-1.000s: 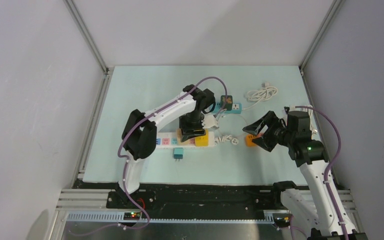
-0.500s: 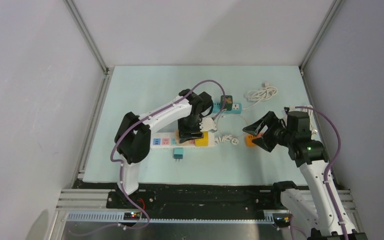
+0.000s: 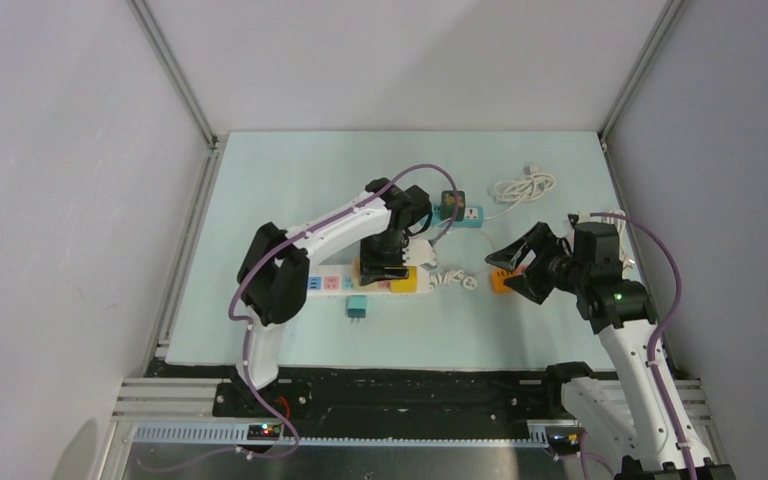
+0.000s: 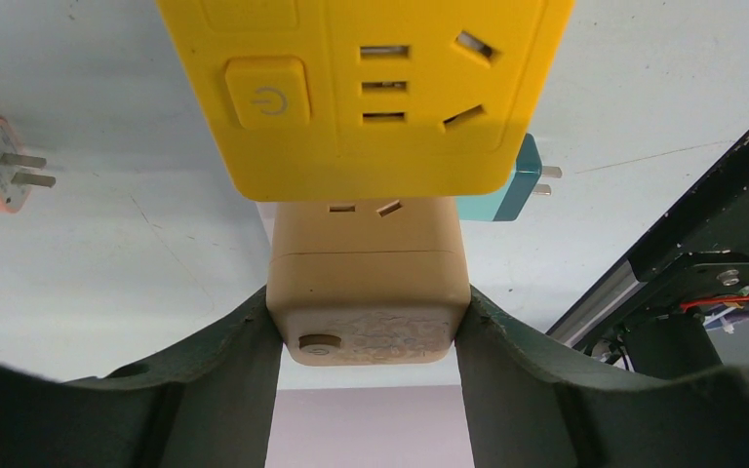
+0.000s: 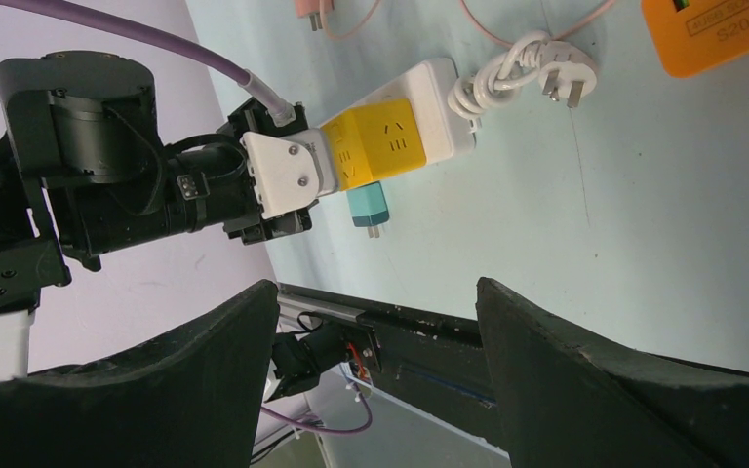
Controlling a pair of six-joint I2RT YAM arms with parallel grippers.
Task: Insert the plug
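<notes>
While in left hand [image 4: 366,327], tan plug [image 4: 366,268].

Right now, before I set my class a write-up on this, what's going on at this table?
The left gripper is clamped on a tan plug adapter, holding it at the white power strip, right beside the yellow adapter that sits on the strip. Whether its pins are fully in cannot be seen. The right gripper hangs open and holds nothing, near an orange adapter. A teal plug lies loose in front of the strip.
</notes>
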